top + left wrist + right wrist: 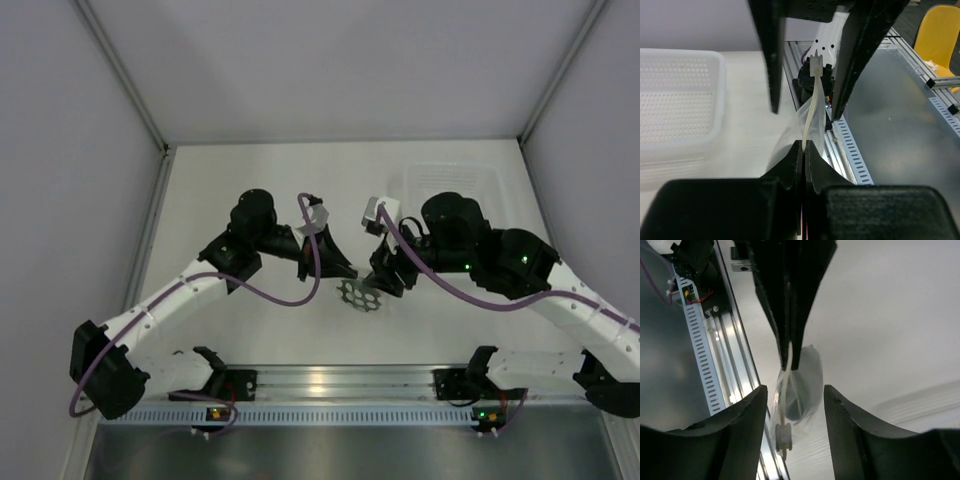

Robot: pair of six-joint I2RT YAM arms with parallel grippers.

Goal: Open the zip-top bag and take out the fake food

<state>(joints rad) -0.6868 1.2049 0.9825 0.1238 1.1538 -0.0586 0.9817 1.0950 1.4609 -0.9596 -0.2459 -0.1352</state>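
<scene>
The zip-top bag (360, 296), clear and plain, hangs between both grippers well above the table. My left gripper (804, 144) is shut on the bag's white zip strip (810, 115); it also shows in the top view (342, 272). My right gripper (794, 390) is open, with its fingers (772, 75) on either side of the white slider (782, 435), not touching it. In the top view the right gripper (385, 280) is at the bag's right edge. A dark oval shape, the fake food (796, 409), shows dimly through the bag (807, 380).
A white perforated rigid tray (450, 180) stands at the back right, also in the left wrist view (675, 100). The aluminium rail (320, 385) with the arm bases runs along the near edge. White walls enclose the table.
</scene>
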